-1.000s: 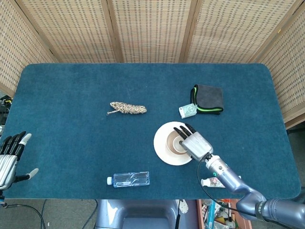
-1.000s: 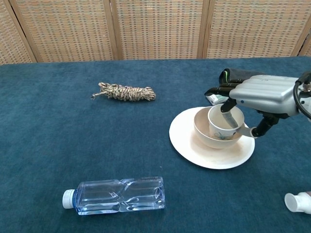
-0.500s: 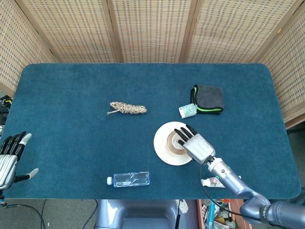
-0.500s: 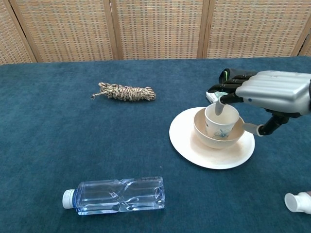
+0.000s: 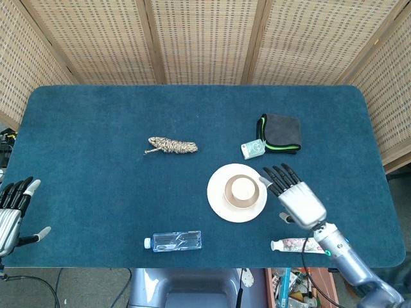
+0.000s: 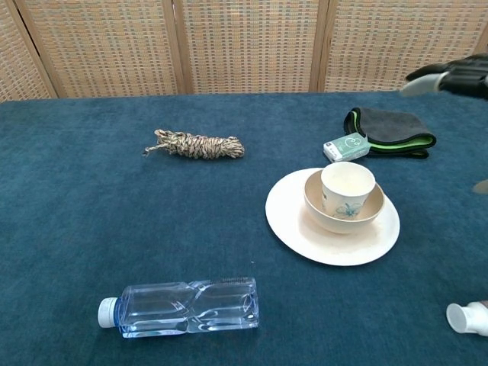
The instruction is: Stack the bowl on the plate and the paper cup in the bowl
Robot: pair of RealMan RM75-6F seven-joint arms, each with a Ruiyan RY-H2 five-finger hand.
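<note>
The white paper cup with a blue print (image 6: pixel 348 189) stood upright inside the tan round bowl (image 6: pixel 342 215), which sat centred on the white round plate (image 6: pixel 332 248), right of the frame's middle. The stack looked complete. The right hand (image 5: pixel 298 200) hung just right of the plate, fingers spread, holding nothing, the nearer by far. The left hand (image 5: pixel 13 208), at the lower-left edge, was equally empty and spread.
</note>
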